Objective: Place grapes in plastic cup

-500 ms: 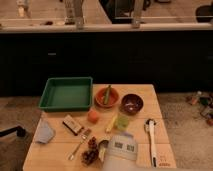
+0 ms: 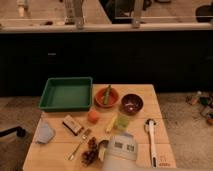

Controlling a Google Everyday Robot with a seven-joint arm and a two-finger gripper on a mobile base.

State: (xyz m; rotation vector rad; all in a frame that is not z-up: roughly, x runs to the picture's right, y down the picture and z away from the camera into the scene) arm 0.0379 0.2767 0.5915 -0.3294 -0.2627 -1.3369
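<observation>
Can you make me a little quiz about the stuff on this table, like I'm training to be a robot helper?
1. True or false: the grapes are already inside the plastic cup.
2. Fill in: the round fruit just left of the plastic cup is ____ in colour.
3. The gripper hovers well above the near edge of the table. Which is nearest to it? A) the round fruit B) the grapes C) the plastic cup

Key: 1 false, the grapes lie on the table; 2 orange; 3 B.
</observation>
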